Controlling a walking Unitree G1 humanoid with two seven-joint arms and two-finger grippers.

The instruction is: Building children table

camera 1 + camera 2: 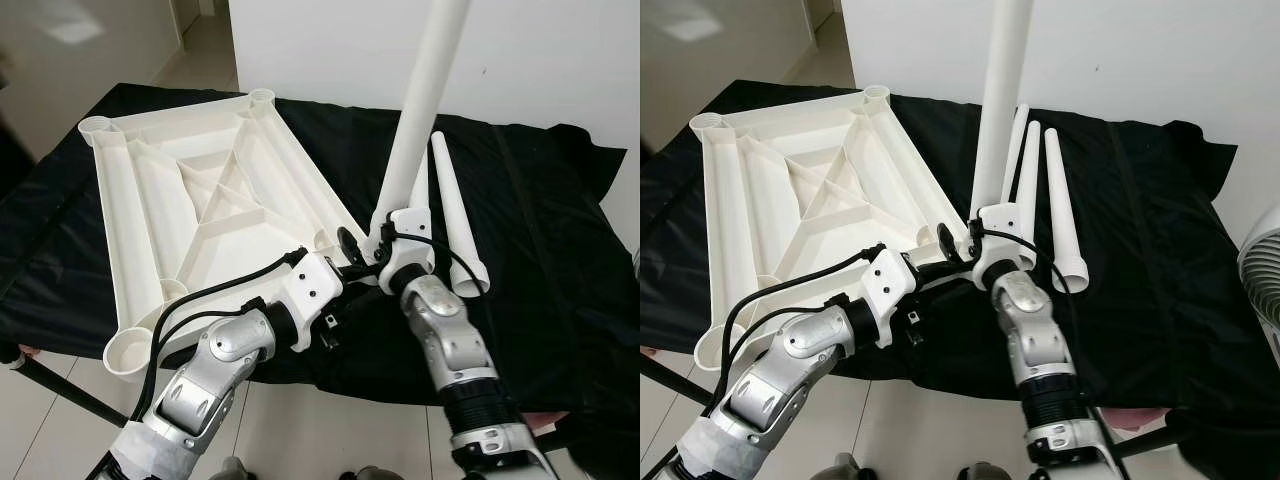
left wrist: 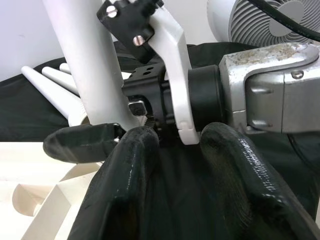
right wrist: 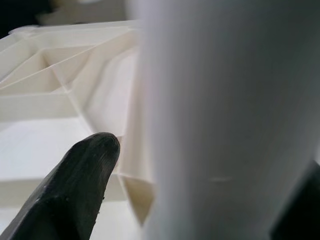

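On the black cloth (image 1: 540,230) lies the white table top (image 1: 190,200), upside down, with spare legs (image 1: 1060,200) lying beside it. The right gripper (image 1: 385,240) is open around one upright table leg (image 1: 425,90) at the top's near right corner. The left gripper (image 1: 350,262), fingers (image 2: 125,175) spread apart, sits just beside the right wrist, holding nothing.

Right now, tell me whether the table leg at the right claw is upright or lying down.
Upright: the table leg rises steeply from the right claw, unlike the spare legs lying flat.
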